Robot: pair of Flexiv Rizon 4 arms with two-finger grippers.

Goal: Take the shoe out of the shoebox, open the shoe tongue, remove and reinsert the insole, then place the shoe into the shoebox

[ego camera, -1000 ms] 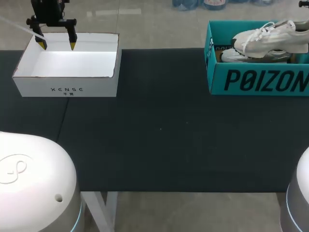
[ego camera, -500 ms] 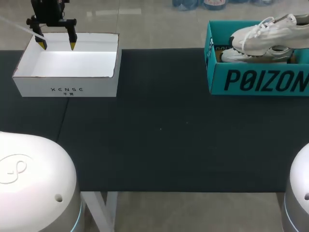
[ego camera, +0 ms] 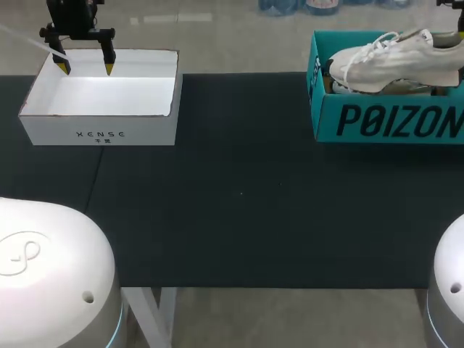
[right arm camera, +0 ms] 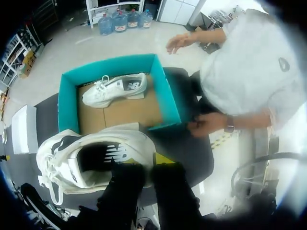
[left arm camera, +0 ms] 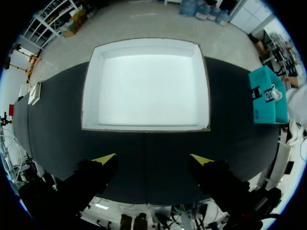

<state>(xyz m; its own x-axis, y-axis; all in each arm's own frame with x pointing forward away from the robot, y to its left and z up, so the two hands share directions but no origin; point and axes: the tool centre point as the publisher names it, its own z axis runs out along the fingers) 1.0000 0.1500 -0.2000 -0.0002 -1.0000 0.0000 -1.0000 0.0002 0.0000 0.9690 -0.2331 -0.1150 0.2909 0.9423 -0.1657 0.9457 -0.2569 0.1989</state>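
Observation:
A white sneaker (ego camera: 395,56) hangs over the teal shoebox (ego camera: 384,119) at the table's far right, toe toward the middle. In the right wrist view my right gripper (right arm camera: 144,160) is shut on the heel collar of this sneaker (right arm camera: 53,155), its yellow tips on either side of the rim. A second white sneaker (right arm camera: 115,88) lies inside the shoebox (right arm camera: 165,93) on its brown floor. My left gripper (ego camera: 85,67) hangs open just short of the front edge of a white box (ego camera: 101,116) at the far left, nothing between its fingers (left arm camera: 104,158).
The white box (left arm camera: 146,86) holds nothing and stands ahead of the left gripper. Black mat (ego camera: 239,196) covers the table between the two boxes. A person's hand (right arm camera: 206,125) is close to the table's edge beside the shoebox.
The held sneaker has shifted left and tilted over the shoebox, now covering more of the shoe beneath. The left arm has stayed still.

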